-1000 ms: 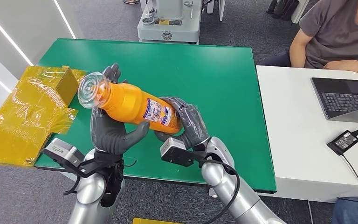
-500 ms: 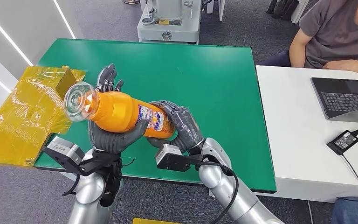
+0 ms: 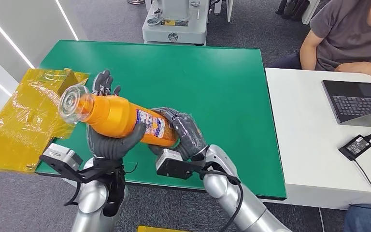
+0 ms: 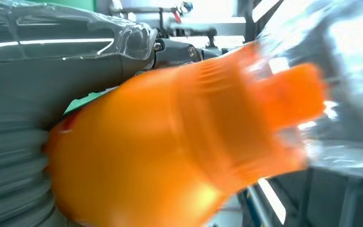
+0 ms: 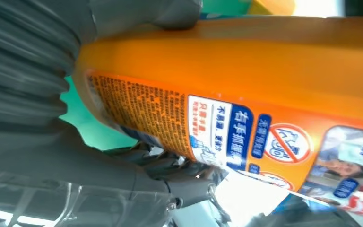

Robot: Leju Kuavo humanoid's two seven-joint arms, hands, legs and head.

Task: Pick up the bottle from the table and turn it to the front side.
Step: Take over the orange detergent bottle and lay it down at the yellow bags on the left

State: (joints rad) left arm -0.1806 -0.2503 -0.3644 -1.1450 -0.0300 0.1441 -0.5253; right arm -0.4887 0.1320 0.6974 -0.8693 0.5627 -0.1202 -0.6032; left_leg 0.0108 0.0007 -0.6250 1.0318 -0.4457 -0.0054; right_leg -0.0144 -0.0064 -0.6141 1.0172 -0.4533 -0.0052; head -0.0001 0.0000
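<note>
The orange plastic bottle with a clear domed cap point(image 3: 118, 117) is off the green counter point(image 3: 222, 77), lying nearly level in the air between both hands. The left hand point(image 3: 110, 140) cradles it from underneath at the shoulder end, thumb wrapped up over the body and the other fingers showing behind the cap; it is gripping the bottle. The right hand point(image 3: 183, 133) is closed around the base end, just beside the printed label point(image 3: 150, 124).

The step in hand looks like the turn itself: rolling the bottle about its long axis until the front face shows. To do it well, one hand should keep firm hold while the other loosens and re-grips, never both slack at once, since the smooth plastic would probably slip. In the right wrist view the label point(image 5: 246, 137) with its small print lies right against that hand's palm, so this seems to be the back or side panel; more rotation is likely needed. Keep the bottle over the counter, not out past the left hand toward the crumpled yellow plastic wrap point(image 3: 26, 116), so a slip ends on the counter. The clear cap point(image 4: 321, 85) juts beyond the left hand; avoid pressing on it.
</note>
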